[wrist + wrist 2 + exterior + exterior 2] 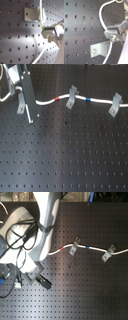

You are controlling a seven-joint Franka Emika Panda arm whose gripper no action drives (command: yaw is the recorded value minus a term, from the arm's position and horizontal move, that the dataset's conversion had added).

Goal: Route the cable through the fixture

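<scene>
- Holding the white cable (47, 101) partway along, the tool (31, 120) stood by the clip (20, 105) at the first exterior view's left.
- Its jaws looked pinched on the cable in both wrist views.
- The cable already sat in the two other clips.
- Next, I think, it needed lowering into this clip's fork.
- The worktop (70, 159) was black, full of holes.

Cable (80, 98) across two fixtures (71, 97), third fixture (20, 105) leftmost.
</scene>
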